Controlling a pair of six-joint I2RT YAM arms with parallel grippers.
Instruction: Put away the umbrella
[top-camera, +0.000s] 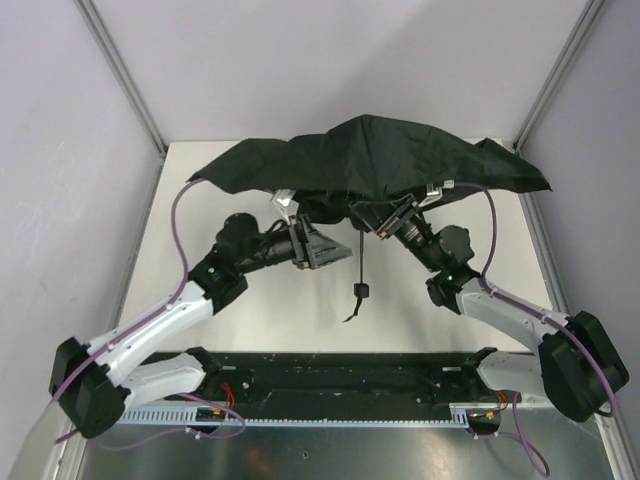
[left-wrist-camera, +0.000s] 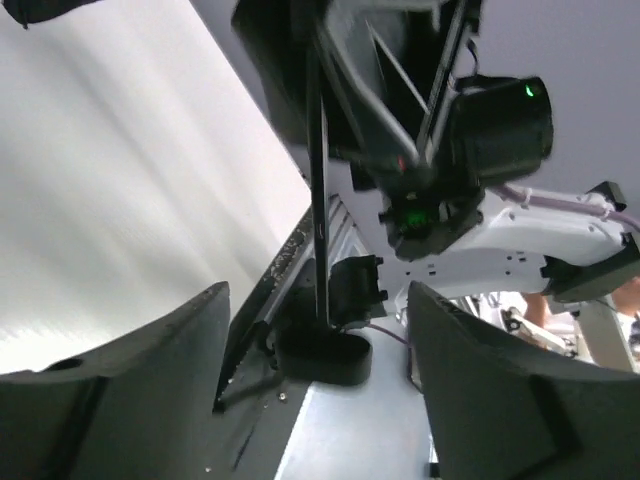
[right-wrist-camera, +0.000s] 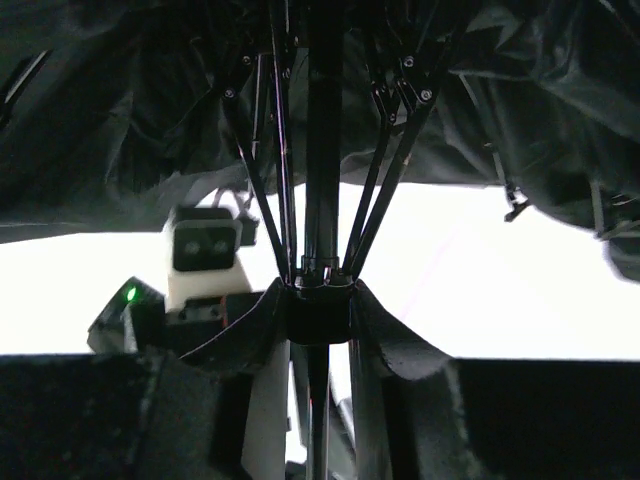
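Observation:
The umbrella (top-camera: 375, 150) stands open at the back of the table, its black canopy spread wide over both grippers. Its thin shaft (top-camera: 361, 255) runs toward me and ends in the small handle (top-camera: 360, 290) with a dangling strap. My right gripper (top-camera: 380, 222) reaches up under the canopy. In the right wrist view it (right-wrist-camera: 320, 312) is shut on the umbrella's runner (right-wrist-camera: 320, 318), where the ribs (right-wrist-camera: 385, 170) meet the shaft (right-wrist-camera: 322, 150). My left gripper (top-camera: 340, 250) is open just left of the shaft. In the left wrist view it (left-wrist-camera: 318, 330) frames the shaft (left-wrist-camera: 317, 200) and handle (left-wrist-camera: 325, 358) without touching them.
The white table (top-camera: 290, 310) is boxed in by pale walls and metal corner posts (top-camera: 125, 75). A black rail (top-camera: 340, 375) runs along the near edge between the arm bases. The right arm's wrist (left-wrist-camera: 500, 225) sits close behind the shaft in the left wrist view.

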